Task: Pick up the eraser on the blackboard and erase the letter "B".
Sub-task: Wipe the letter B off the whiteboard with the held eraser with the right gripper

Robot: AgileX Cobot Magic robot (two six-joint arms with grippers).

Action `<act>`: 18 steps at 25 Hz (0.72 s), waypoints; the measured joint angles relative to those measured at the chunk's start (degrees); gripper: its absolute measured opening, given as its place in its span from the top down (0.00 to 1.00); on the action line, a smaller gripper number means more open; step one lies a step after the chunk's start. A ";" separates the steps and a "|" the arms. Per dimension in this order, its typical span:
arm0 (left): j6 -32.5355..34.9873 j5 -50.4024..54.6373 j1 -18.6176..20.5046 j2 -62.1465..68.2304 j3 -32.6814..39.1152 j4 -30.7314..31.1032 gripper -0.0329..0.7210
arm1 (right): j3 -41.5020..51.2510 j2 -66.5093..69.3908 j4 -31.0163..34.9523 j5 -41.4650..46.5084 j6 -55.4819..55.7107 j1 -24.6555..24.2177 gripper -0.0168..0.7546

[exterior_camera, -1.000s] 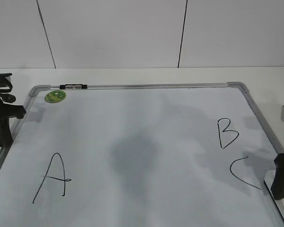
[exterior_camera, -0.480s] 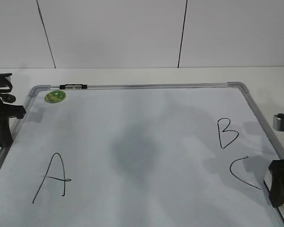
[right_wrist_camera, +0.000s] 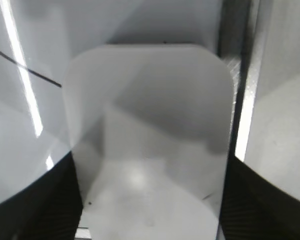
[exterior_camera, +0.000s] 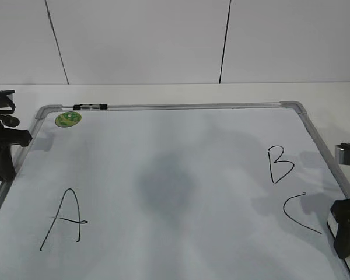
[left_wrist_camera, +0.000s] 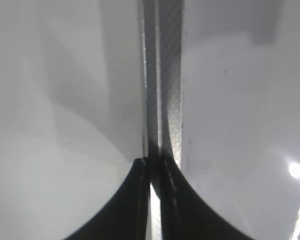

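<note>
White plastic is filling most of the right wrist view: the eraser (right_wrist_camera: pixel 147 140) is lying flat between the two dark fingers (right_wrist_camera: pixel 35 205) of the right gripper (right_wrist_camera: pixel 150 210), its rounded corners pointing away from the camera. Those fingers are standing spread wide, one at each long side of the block; whether they are actually pressing on it cannot be told, since the contact edges are sitting at the bottom of the picture.

In the exterior view the right gripper (exterior_camera: pixel 345 227) is showing at the lower right edge, sitting over the blackboard (exterior_camera: pixel 163 107) by its right-hand frame, with a sliver of the eraser (exterior_camera: pixel 330 219) peeking out on its left. A thin black stroke is crossing the board just beside the eraser in the wrist view. The letter "B" (exterior_camera: pixel 279 164) is lying up and to the left of the gripper, near but apart, with the letter "C" (exterior_camera: pixel 298 212) between them. The letter "A" (exterior_camera: pixel 64 219) is sitting well apart on the board's left half, and a round green sticker (exterior_camera: pixel 68 119) is lying near the top left corner.

The left gripper (left_wrist_camera: pixel 154 200) is hanging over the board's left frame rail (left_wrist_camera: pixel 162 75), its fingers pressed together with only a hairline slit between them, pinching nothing.
</note>
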 joint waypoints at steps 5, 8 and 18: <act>0.00 0.00 0.00 0.00 0.00 0.00 0.93 | -0.59 0.13 -0.14 1.43 0.00 0.00 0.28; 0.00 0.00 0.00 0.00 0.00 0.00 0.93 | -1.15 0.36 -0.14 2.62 0.00 0.00 0.28; 0.00 -0.11 0.00 0.00 0.00 -0.09 0.93 | -1.66 0.38 -0.31 4.70 0.12 0.00 0.29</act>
